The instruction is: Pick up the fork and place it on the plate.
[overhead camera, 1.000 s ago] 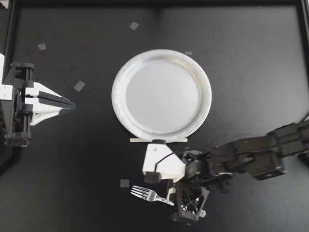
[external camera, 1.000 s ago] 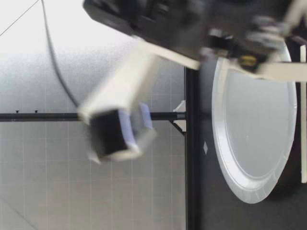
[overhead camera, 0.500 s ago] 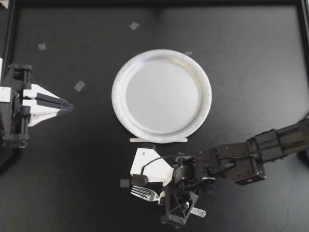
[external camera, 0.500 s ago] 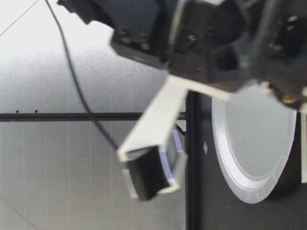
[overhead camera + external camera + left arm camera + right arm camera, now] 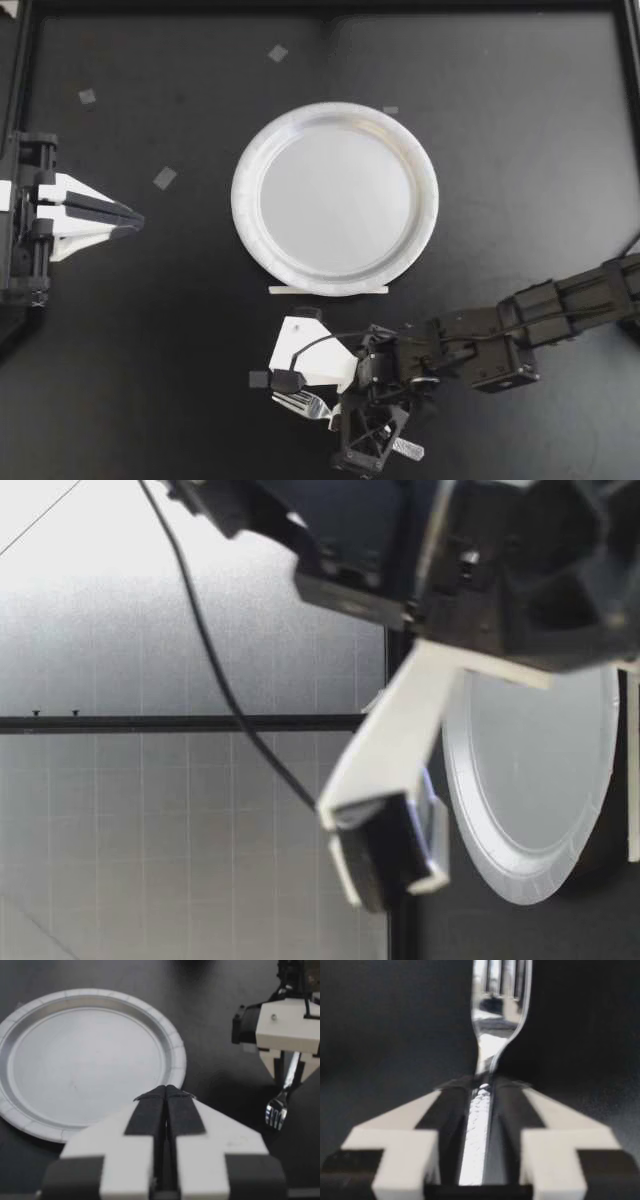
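Straddling the fork (image 5: 297,404) at its neck with the part-open right claw (image 5: 338,415), lower centre of frame below the plate (image 5: 243,190) (stiff, light, probably slippery metal); holding nothing in the closed left claw (image 5: 135,217).

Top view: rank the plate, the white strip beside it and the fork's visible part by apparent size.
1. The plate, by far the largest.
2. The white strip: longer than the showing tines of the fork but much thinner, so these two are close.
3. The fork, mostly hidden.

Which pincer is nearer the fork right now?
Right. The right pincer is part open around the fork; the left pincer sits far off at the table edge.
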{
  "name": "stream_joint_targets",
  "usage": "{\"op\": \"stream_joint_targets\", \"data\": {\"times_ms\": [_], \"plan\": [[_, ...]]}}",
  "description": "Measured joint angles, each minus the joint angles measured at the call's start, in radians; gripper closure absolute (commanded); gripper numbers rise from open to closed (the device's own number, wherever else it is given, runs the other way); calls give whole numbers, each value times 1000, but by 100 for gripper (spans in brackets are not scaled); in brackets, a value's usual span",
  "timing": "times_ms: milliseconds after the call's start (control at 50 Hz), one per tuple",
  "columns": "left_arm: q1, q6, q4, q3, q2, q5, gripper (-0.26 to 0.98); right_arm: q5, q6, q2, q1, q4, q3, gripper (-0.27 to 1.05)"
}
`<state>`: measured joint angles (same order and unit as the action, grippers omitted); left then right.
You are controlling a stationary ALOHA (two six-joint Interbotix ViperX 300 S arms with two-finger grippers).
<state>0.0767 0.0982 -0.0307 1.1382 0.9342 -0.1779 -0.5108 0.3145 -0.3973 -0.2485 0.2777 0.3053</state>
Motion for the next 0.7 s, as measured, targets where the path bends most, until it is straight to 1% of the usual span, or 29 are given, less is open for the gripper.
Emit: {"op": "stream_joint_targets", "data": {"times_ms": [80, 140, 240, 300, 380, 440, 560, 620, 680, 700], "plan": [[0, 0, 0, 6, 0, 0, 73, 2, 0, -9, 0, 0, -12, 43], [0, 0, -2, 14, 0, 2, 73, 0, 0, -11, 0, 0, -17, 48], [0, -3, -2, 23, 2, 2, 73, -2, 0, -8, 0, -8, -23, 62], [0, -3, 0, 32, 3, 6, 73, -3, -2, 12, -2, -41, -29, 71], [0, -11, -2, 51, 3, 48, 73, 9, -2, 83, 6, -132, -54, 79], [0, -18, 0, 69, 2, 114, 73, 34, -3, 144, 14, -207, -77, 80], [0, -34, 0, 120, -12, 339, 72, 161, -12, 282, 57, -397, -118, 80], [0, -34, 0, 141, -35, 454, 69, 255, -11, 325, 87, -476, -118, 80], [0, -37, 3, 147, -63, 549, 62, 354, -15, 344, 124, -541, -117, 80], [0, -37, 6, 146, -71, 569, 58, 391, -15, 347, 137, -560, -114, 80]]}}
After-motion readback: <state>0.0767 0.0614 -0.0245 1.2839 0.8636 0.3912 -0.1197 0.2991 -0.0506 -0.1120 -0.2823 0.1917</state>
